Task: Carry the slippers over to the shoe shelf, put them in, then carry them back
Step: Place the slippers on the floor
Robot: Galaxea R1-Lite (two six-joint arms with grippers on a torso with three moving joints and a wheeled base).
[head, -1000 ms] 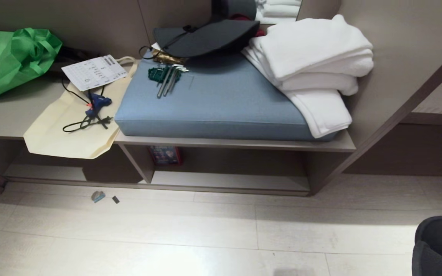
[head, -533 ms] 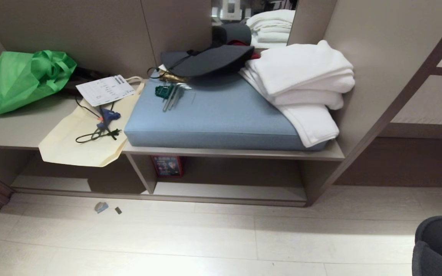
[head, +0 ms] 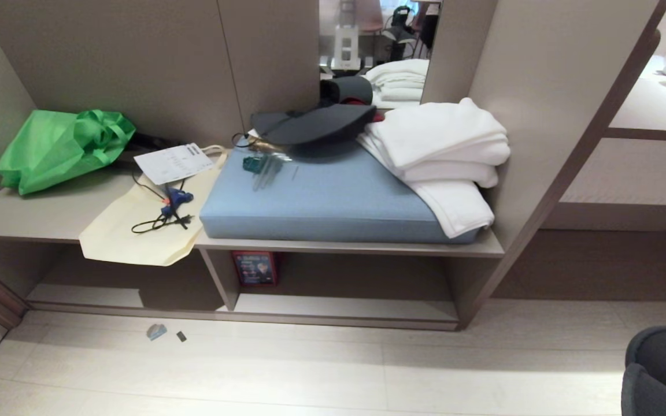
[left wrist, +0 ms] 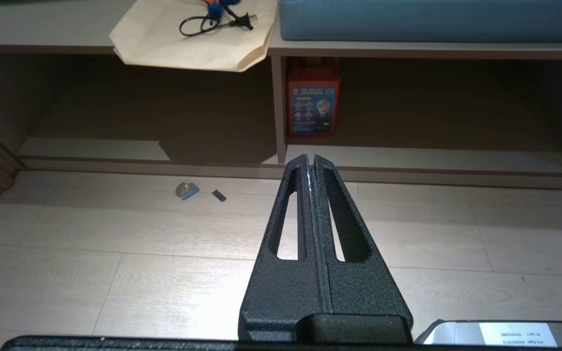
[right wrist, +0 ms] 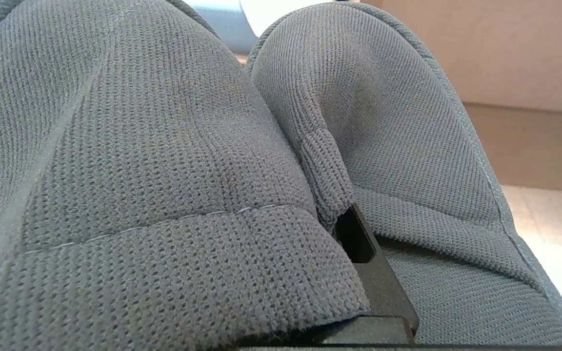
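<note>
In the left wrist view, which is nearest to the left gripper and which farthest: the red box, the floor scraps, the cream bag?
From the left gripper:
1. Floor scraps, on the floor before the shelf.
2. Red box, inside the shoe shelf, by its divider.
3. Cream bag, on the top board, overhanging.

Three views facing the built-in unit, one high and two low.

The head view looks forward and down from well back, the shoe shelf at lower centre. The left wrist view looks down from above the top board, facing that same cubby, and shares the red box and cream bag. The right wrist view is pressed close against the slippers, which fill nearly its whole frame.
</note>
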